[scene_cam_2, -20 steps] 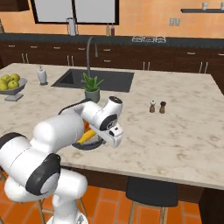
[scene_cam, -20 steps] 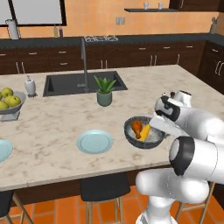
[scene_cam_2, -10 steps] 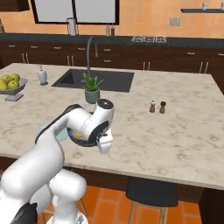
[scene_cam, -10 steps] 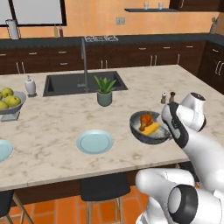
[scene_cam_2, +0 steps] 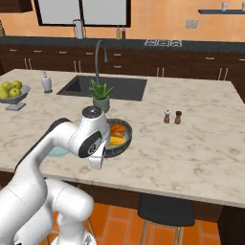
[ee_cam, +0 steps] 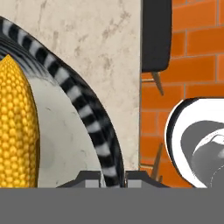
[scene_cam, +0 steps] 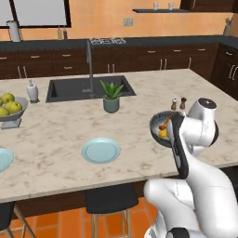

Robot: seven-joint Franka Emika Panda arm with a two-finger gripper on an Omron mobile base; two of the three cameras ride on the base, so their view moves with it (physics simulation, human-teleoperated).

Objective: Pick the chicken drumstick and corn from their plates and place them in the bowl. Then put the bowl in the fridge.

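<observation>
The gripper point(ee_cam: 106, 177) is clamped on the rim of the bowl point(scene_cam_2: 122, 144), held above the counter point(scene_cam_2: 201, 139) near its front edge. The corn point(ee_cam: 16, 127) and drumstick point(scene_cam_2: 117, 130) lie inside. One plate point(scene_cam: 101, 150) sits well apart.

No readable text, label, brand, number or sign appears on anything here.

A potted plant point(scene_cam: 111, 97) stands on the marble counter point(scene_cam: 60, 135) by the sink point(scene_cam: 88, 88). Salt and pepper shakers point(scene_cam_2: 172, 116) stand together; a fruit bowl of apples point(scene_cam: 9, 109) sits beside a soap dispenser point(scene_cam: 31, 90).
</observation>
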